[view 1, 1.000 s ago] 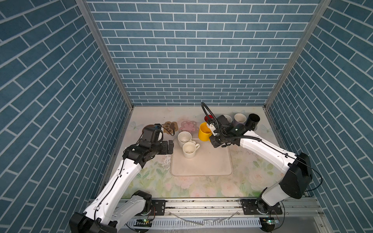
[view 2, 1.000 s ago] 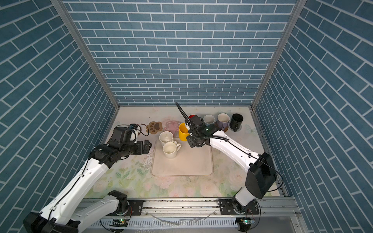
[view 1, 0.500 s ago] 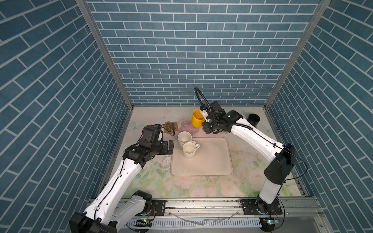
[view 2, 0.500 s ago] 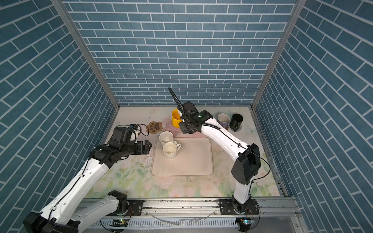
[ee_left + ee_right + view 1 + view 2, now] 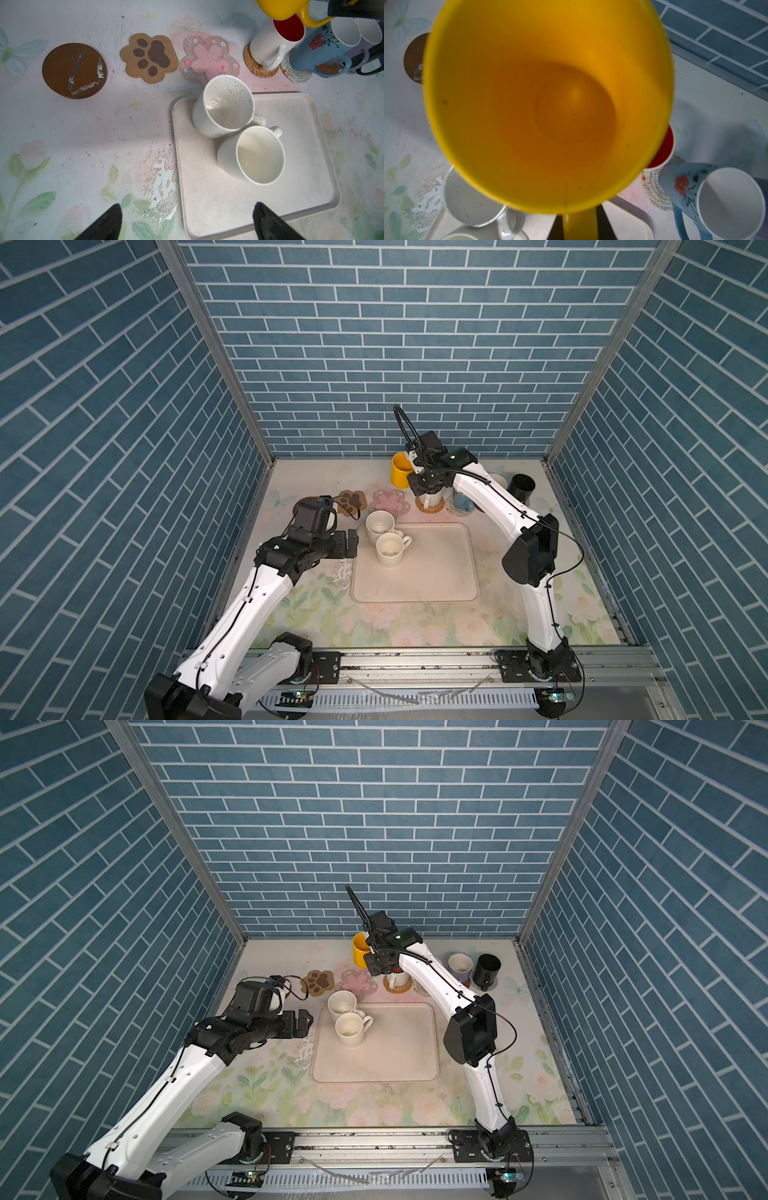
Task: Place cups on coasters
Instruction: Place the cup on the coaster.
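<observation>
The right gripper [image 5: 579,228] is closed tight on the handle of the yellow mug [image 5: 400,470] and holds it up off the table, mouth up. Below that hand and just to its side, the white mug with red inside [image 5: 270,45] stands on the rattan coaster [image 5: 259,69]. The light blue mug [image 5: 318,52] stands on a pale woven coaster [image 5: 295,72] next to it.

The left gripper [image 5: 348,544] is spread fully open and holds nothing, hovering high near the edge of the cream tray [image 5: 301,187]. Just ahead of its fingers, the speckled cream mug [image 5: 224,112] and the plain cream mug [image 5: 255,155] stand touching on the tray. Beyond them lie the pink flower coaster [image 5: 209,58], the paw coaster [image 5: 149,56] and a brown disc [image 5: 74,70], all bare.
</observation>
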Motion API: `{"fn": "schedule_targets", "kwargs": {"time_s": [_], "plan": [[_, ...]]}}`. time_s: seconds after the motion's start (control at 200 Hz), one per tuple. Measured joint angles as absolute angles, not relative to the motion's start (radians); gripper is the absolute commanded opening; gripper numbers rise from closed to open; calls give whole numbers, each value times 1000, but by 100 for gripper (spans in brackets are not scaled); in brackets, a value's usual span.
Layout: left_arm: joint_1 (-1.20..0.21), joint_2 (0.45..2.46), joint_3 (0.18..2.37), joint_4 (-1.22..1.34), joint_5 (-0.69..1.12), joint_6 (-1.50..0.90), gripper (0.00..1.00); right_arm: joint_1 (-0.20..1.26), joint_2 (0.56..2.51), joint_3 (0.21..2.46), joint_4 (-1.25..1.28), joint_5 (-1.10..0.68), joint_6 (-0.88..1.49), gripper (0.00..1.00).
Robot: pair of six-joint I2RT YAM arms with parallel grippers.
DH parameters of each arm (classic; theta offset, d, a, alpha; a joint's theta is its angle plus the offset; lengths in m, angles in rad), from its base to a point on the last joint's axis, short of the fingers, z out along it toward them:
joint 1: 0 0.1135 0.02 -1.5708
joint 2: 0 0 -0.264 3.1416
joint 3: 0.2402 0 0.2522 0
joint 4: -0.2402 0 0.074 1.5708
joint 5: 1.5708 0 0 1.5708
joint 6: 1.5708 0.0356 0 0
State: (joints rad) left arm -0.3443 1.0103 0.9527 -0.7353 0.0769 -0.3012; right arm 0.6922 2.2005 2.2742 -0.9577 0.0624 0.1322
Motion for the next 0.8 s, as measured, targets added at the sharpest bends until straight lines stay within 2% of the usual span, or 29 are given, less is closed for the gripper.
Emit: {"fn": "schedule_targets", "kwargs": {"time_s": [0.265, 0.8], "plan": [[-344, 1016, 953, -735, 78, -301, 99, 682, 2391, 2451, -992, 47, 125, 0], [-344, 1049, 951, -735, 66, -300, 99, 676, 2537, 2509, -981, 27, 122, 0]]}}
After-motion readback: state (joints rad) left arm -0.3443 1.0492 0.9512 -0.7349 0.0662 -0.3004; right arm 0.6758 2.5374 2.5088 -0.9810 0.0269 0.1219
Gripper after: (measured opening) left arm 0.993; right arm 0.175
